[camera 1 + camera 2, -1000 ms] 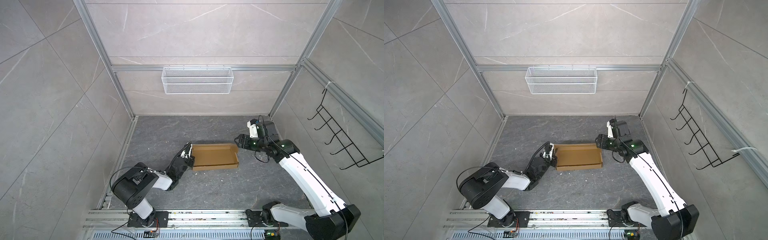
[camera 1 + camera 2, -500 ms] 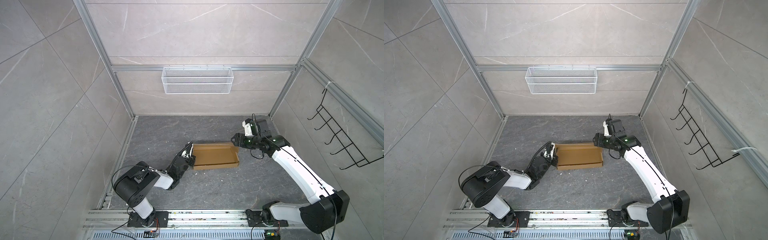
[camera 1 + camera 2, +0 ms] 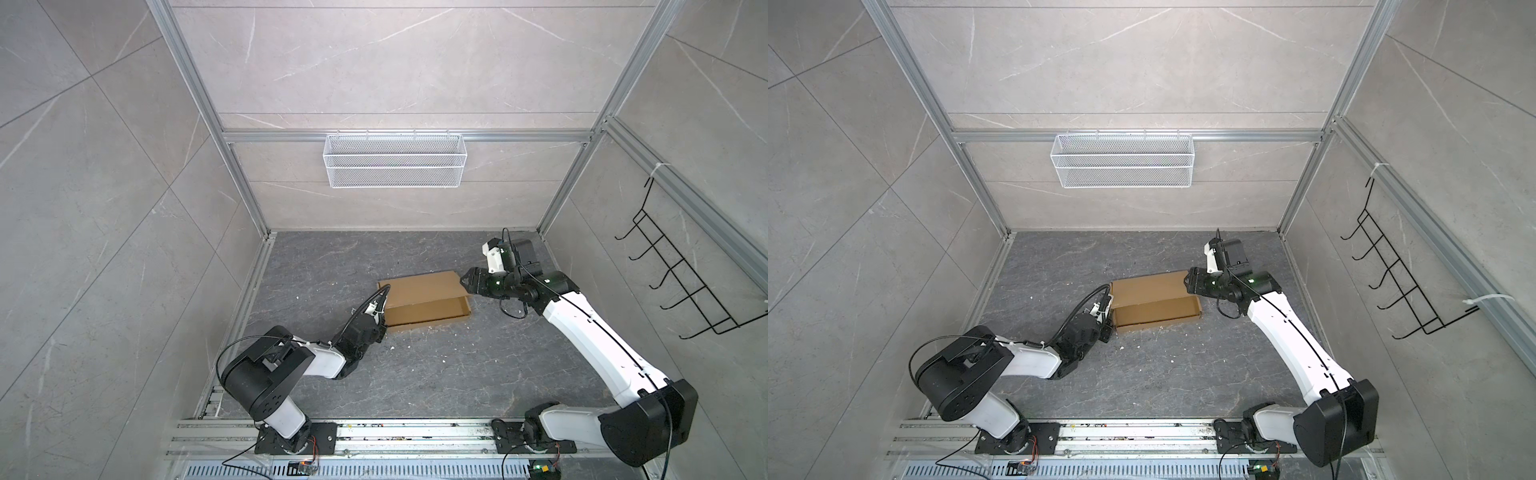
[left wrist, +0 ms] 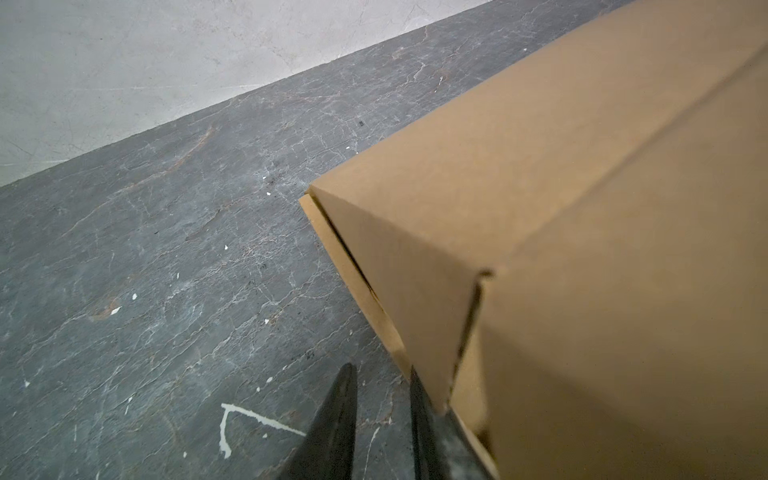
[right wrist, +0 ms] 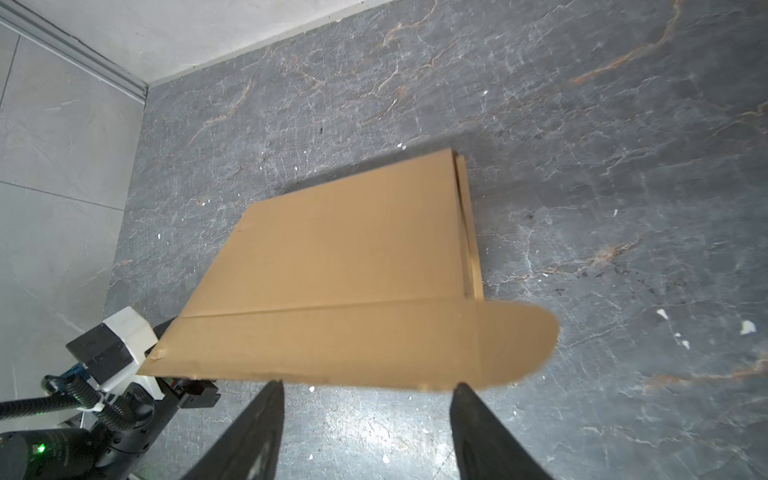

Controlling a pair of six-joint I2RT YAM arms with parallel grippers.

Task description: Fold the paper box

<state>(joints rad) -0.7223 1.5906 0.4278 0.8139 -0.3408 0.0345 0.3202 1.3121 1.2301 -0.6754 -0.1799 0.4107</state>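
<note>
The paper box (image 3: 424, 301) (image 3: 1154, 299) is brown cardboard lying mid-floor, its lid panel (image 5: 345, 249) tilted over the tray. The lid's front strip ends in a rounded ear (image 5: 519, 345). My left gripper (image 3: 384, 309) (image 3: 1108, 311) (image 4: 381, 369) is at the box's left end, open a little with only floor in the gap. One of its fingers (image 4: 419, 415) rests against the folded side flap (image 4: 407, 291). My right gripper (image 3: 463, 282) (image 3: 1187, 282) (image 5: 368, 386) is at the far right corner, wide open and holding nothing, its tips at the strip's edge.
White paper crumbs (image 3: 409, 343) are scattered on the dark stone floor. A white wire basket (image 3: 395, 160) hangs on the back wall. A black hook rack (image 3: 681, 286) is on the right wall. Aluminium rails (image 3: 374, 430) run along the front edge.
My left gripper's fingers have parted slightly. The right gripper has stayed at the box's far right corner. The lid's far edge now sits higher.
</note>
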